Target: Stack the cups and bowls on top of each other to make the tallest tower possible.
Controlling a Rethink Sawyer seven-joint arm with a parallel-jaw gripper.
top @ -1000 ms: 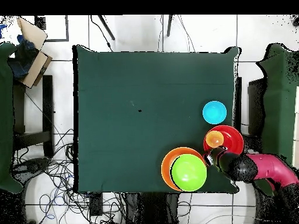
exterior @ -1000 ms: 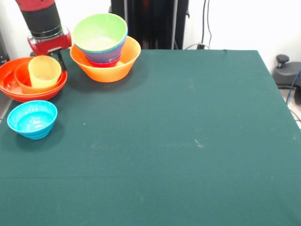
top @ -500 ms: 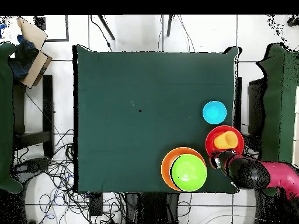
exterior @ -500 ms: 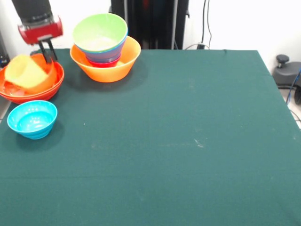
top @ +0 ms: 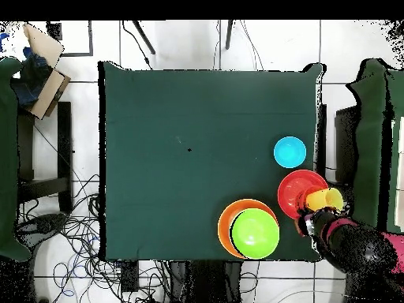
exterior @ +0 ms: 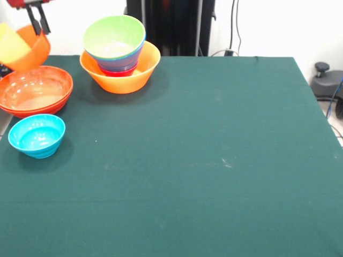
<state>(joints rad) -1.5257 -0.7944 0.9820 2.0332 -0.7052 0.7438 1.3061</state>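
Front view: gripper [exterior: 37,20] at upper left clamps the rim of a small orange bowl [exterior: 29,51], lifted and tilted, yellow cup [exterior: 10,45] inside. Red-orange bowl [exterior: 35,96] and cyan bowl [exterior: 36,135] sit below on the table [exterior: 203,160]. Tower [exterior: 120,53], lime bowl on top, stands beside.

Overhead view: tower [top: 248,230] at lower centre-right; lifted cup [top: 327,197] at the red-orange bowl's [top: 298,192] right edge.

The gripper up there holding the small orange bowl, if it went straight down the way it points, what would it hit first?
The gripper points down. Below it the large red-orange bowl looks nearest, though the held small orange bowl with the tumbler would touch first. Overhead, it sits near that bowl's edge, so depth is unclear.
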